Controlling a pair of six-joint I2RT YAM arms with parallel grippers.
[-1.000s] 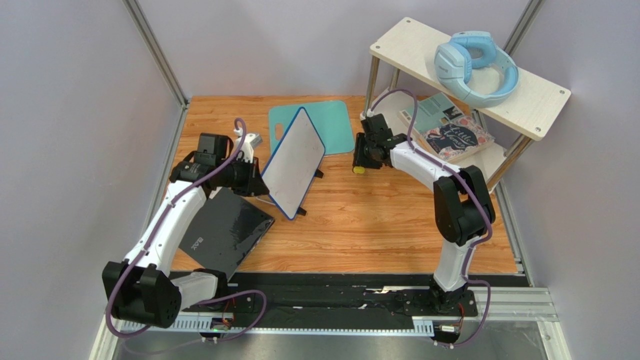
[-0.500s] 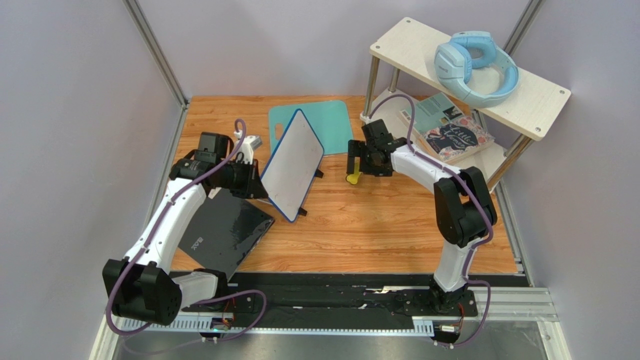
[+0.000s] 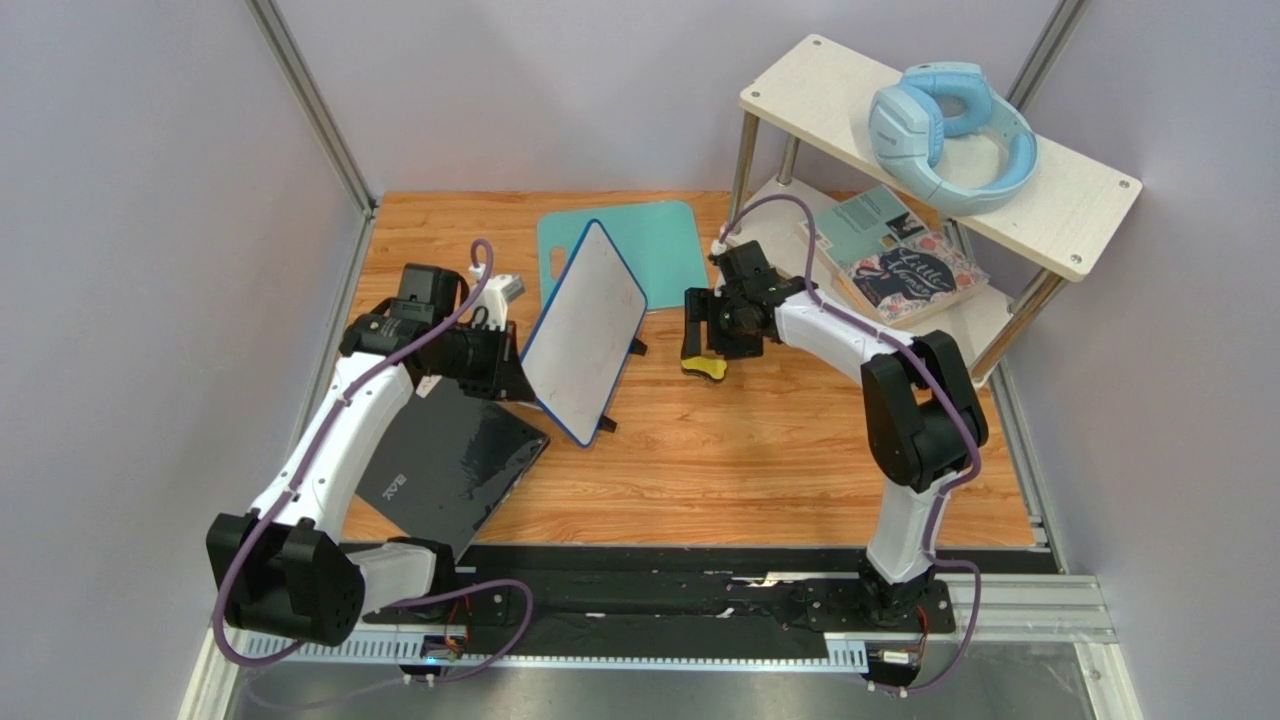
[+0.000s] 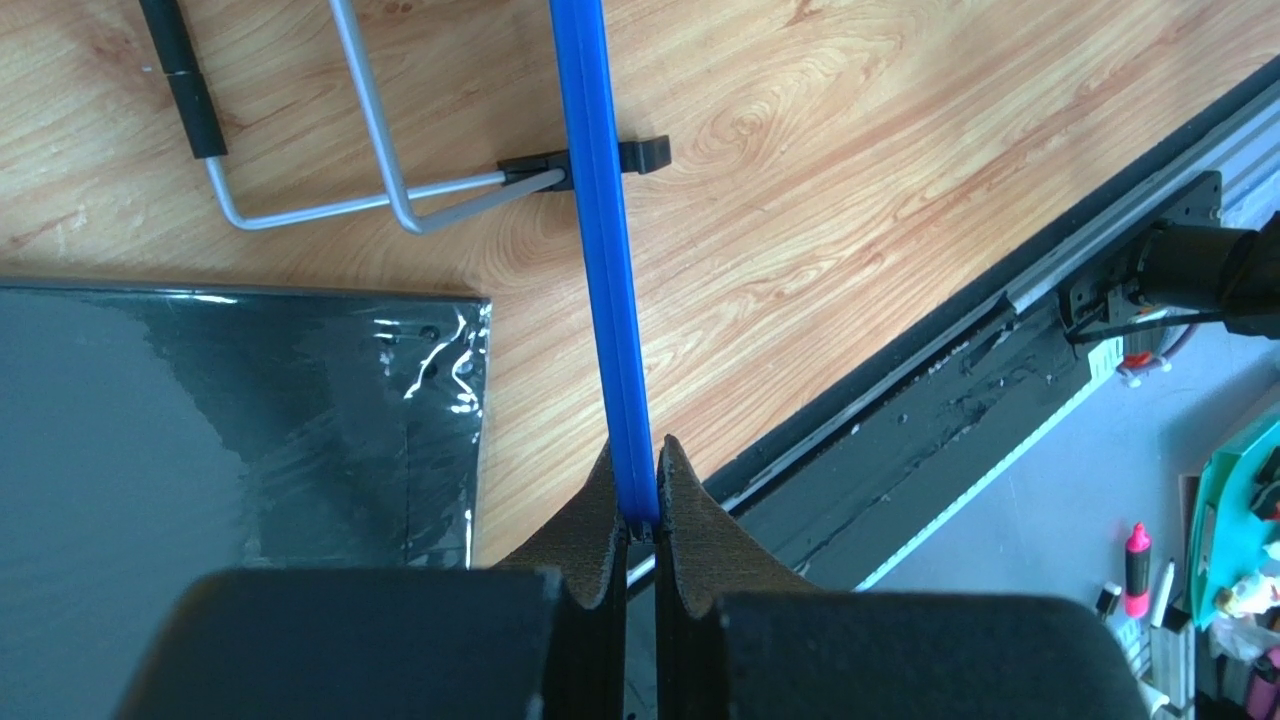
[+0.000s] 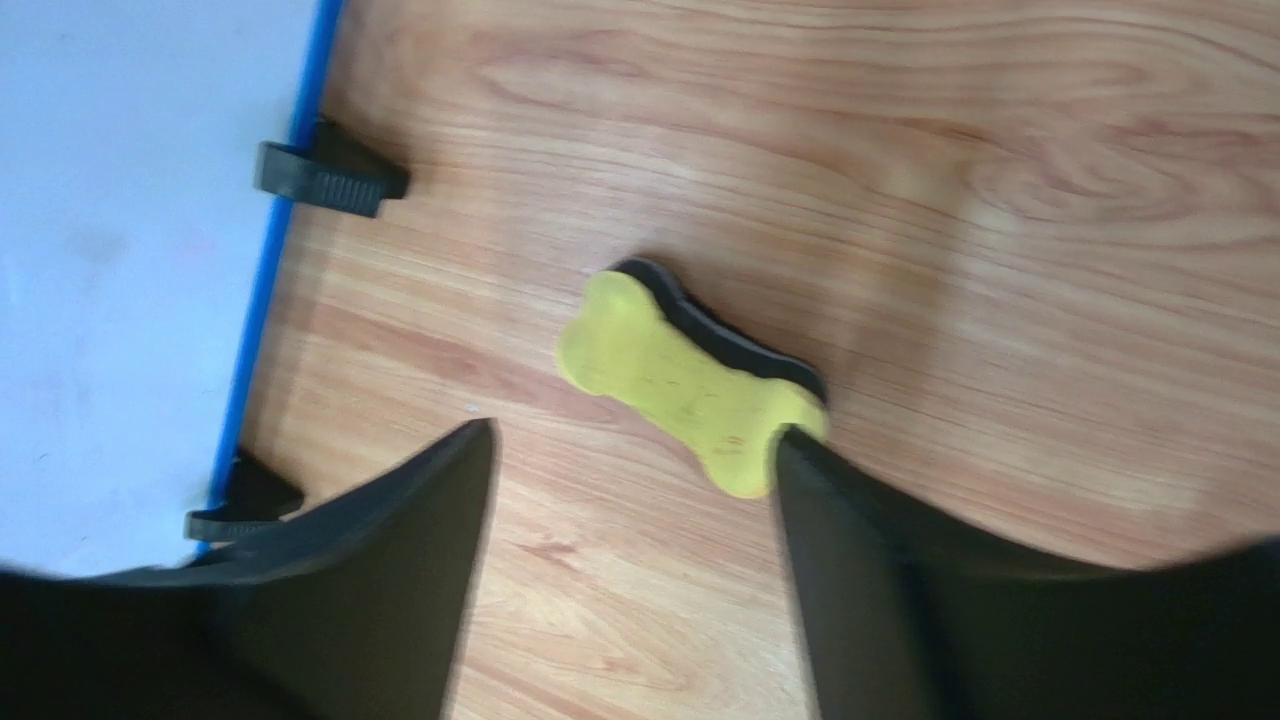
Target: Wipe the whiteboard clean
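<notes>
The whiteboard point(image 3: 583, 327), white with a thin blue frame, stands tilted on two black feet in the middle of the table, and its face shows no writing. My left gripper point(image 3: 508, 365) is shut on its left edge. The left wrist view shows the blue frame point(image 4: 601, 225) pinched between the pads of the left gripper point(image 4: 642, 503). A yellow bone-shaped eraser point(image 3: 700, 363) lies flat on the wood just right of the board. My right gripper point(image 3: 703, 330) hovers over it, open. In the right wrist view the eraser point(image 5: 688, 383) lies past the spread right gripper point(image 5: 634, 438), beside the whiteboard point(image 5: 120, 225).
A teal mat point(image 3: 669, 240) lies behind the board. A glossy black slab point(image 3: 443, 465) lies near the left arm. At the back right stands a white shelf point(image 3: 1052, 195) with blue headphones point(image 3: 950, 132) on top and books point(image 3: 902, 267) below. A wire stand point(image 4: 301, 210) rests behind the board.
My right gripper opened and let go of the yellow eraser, which now lies on the table. That arm shifted left toward the board. The left arm and the board stayed put.
</notes>
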